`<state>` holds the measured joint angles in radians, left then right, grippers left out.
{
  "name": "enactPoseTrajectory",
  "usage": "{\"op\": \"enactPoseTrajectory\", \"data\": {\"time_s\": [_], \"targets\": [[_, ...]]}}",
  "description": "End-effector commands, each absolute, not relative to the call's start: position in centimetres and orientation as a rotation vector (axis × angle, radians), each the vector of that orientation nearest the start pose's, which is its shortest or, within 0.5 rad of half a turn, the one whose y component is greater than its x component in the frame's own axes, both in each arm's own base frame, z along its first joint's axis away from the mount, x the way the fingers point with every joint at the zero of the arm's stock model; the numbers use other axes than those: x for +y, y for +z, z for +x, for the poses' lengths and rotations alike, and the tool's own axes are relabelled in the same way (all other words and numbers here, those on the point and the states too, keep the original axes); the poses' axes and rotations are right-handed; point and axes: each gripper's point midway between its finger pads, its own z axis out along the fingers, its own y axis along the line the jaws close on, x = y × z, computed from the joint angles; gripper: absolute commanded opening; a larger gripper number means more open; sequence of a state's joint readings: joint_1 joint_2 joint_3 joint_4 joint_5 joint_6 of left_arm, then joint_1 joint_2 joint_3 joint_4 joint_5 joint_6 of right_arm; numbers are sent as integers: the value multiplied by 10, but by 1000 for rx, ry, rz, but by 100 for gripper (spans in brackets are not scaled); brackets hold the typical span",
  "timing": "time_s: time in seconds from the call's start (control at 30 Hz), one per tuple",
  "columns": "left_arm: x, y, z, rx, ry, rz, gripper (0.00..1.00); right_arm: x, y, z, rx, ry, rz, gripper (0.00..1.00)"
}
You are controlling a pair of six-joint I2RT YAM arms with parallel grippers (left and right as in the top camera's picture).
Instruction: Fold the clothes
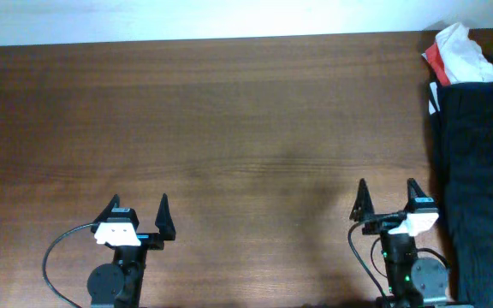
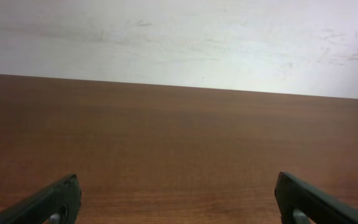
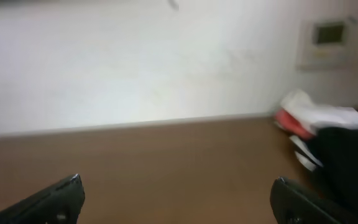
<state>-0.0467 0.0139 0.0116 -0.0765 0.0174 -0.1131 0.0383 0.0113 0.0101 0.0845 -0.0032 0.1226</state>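
The left fingers [image 1: 163,218] stand spread wide apart with nothing between them, only bare wood. In the left wrist view, the left fingers [image 2: 55,202] show as two dark tips at the lower corners, and the brown table [image 2: 179,137] runs ahead of them to a pale wall [image 2: 179,37].

The right fingers [image 1: 363,204] are likewise fully apart and hold nothing. Through the right wrist camera, which is blurred, the right fingers [image 3: 55,199] frame open table top in the same way.

Both pairs sit at the near edge of the table [image 1: 246,128] and point toward the far edge. The left pair is toward the left side and the right pair toward the right side.

The clothes [image 1: 482,180] lie as a dark heap of soft fabric along the right edge of the table. The heap is just beside the right fingers on their outer side, not touching them, and well apart from the left fingers. It runs from near the far edge down to the near edge. In the right wrist view, the clothes [image 3: 347,162] show as a dark mass ahead and to the right of the right-hand finger. How many pieces the heap holds cannot be told.

At the far end of the heap, touching it, lies a crumpled white and red cloth [image 1: 459,53], seen also from the right wrist as the white and red cloth [image 3: 316,118].
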Motion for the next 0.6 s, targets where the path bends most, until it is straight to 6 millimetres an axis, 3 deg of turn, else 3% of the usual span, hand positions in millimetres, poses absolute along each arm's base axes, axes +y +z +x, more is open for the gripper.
{"op": "enactPoseTrajectory", "data": {"time_s": [0.0,0.3,0.37,0.43,0.57], "targets": [[-14,155,246,1657,-126,-41,99,42,199,241,1483,381,8,99],[-14,155,246,1657,-126,-41,99,51,203,238,1479,763,277,99],[-14,155,246,1657,-126,-41,99,51,218,236,1414,836,315,99],[-14,155,246,1657,-126,-41,99,48,230,234,1361,830,302,99],[-14,155,246,1657,-126,-41,99,44,237,234,1331,785,287,99]]}}
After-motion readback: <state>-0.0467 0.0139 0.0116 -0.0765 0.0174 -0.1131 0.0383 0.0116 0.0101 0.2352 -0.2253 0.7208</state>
